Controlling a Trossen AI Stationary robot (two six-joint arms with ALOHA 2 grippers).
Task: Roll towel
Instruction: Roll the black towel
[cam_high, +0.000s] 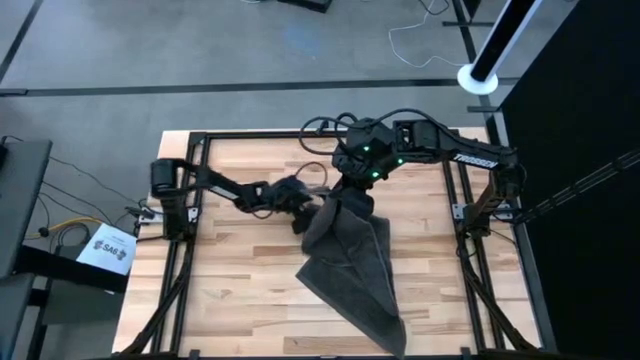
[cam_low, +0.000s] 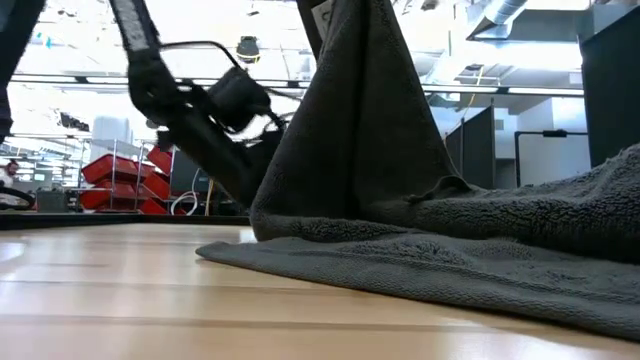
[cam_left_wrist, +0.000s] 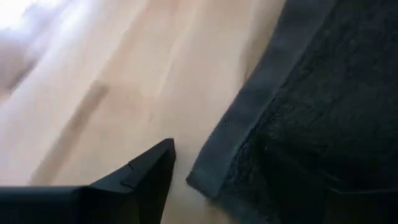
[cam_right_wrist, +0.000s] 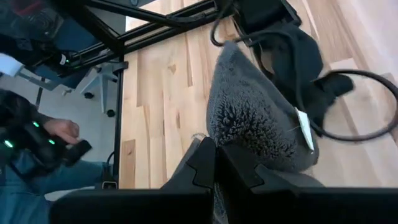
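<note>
High view: right gripper (cam_high: 352, 190) clenched on towel (cam_high: 352, 262), lifting one end | left gripper (cam_high: 300, 200) beside hem, grip unclear | cloth soft, limp, likely best grasped at corners.

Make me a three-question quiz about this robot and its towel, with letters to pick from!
1. Where is the towel?
A. Partly lifted, partly lying on the table
B. On the floor
C. Folded in a box

2. What colour is the towel?
A. Red
B. Dark grey
C. Yellow

3. What is the right gripper doing?
A. Resting open far from the towel
B. Holding a cup
C. Pinching the towel and holding it up

Answers:
1 A, the low view shows one end raised while the rest lies on the wooden table.
2 B, it is charcoal in every view.
3 C, its fingers close on the cloth in the right wrist view.
</note>
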